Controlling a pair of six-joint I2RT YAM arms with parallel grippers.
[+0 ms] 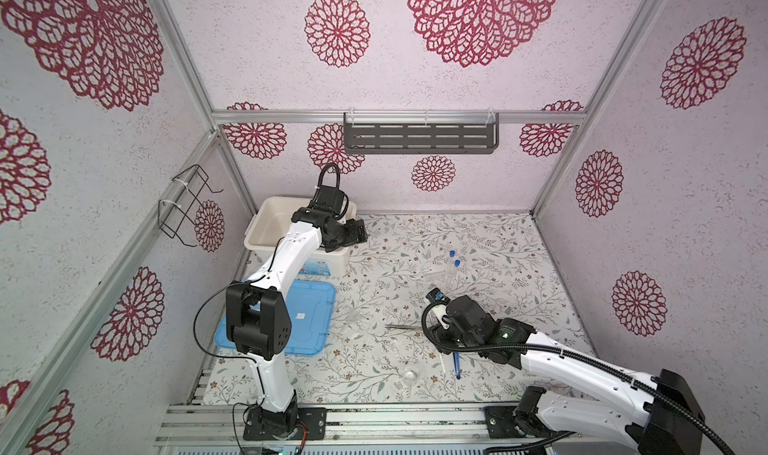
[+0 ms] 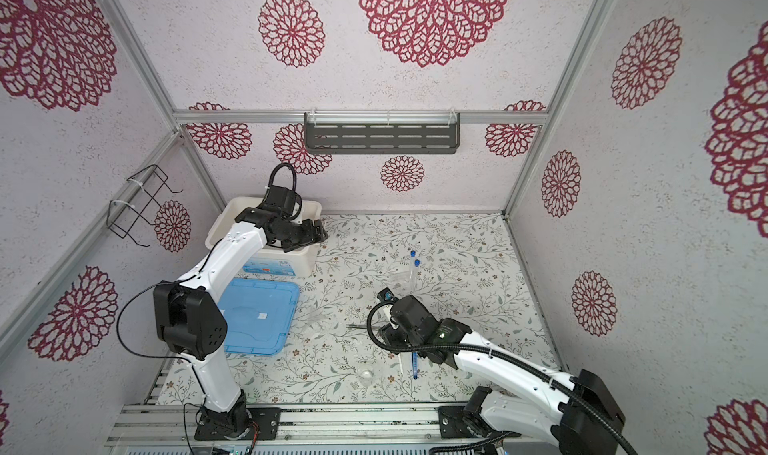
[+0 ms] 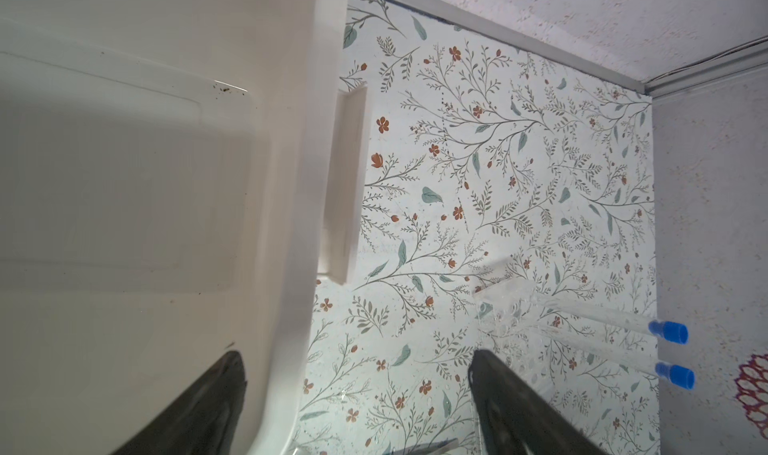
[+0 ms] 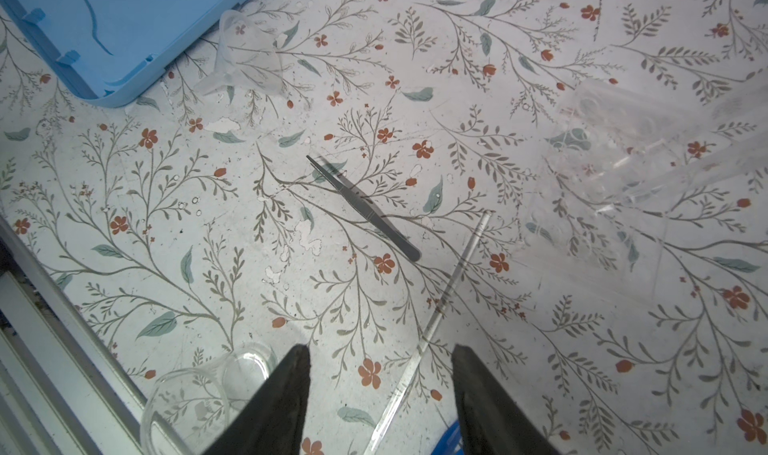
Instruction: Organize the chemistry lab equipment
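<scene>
My flower-print table (image 1: 498,245) holds everything. At its back left stands the big white plastic box (image 1: 266,224), and the flat blue plastic lid (image 1: 307,307) lies in front of it.

My left gripper (image 3: 356,353) hangs over the box's right edge. Its jaws are spread wide and hold nothing.

My right gripper (image 4: 379,347) is low over the front middle. Its jaws are apart and grip nothing. The thin clear rod (image 4: 453,274) lies on the table and runs between them.

The two clear test tubes with blue caps (image 1: 456,263) lie side by side behind that gripper. The grey metal tweezers (image 4: 365,212) lie flat just beside the rod. The blue plastic tweezers (image 1: 457,363) lie under my right arm. The small clear glass cup (image 1: 410,375) sits near the front.
</scene>
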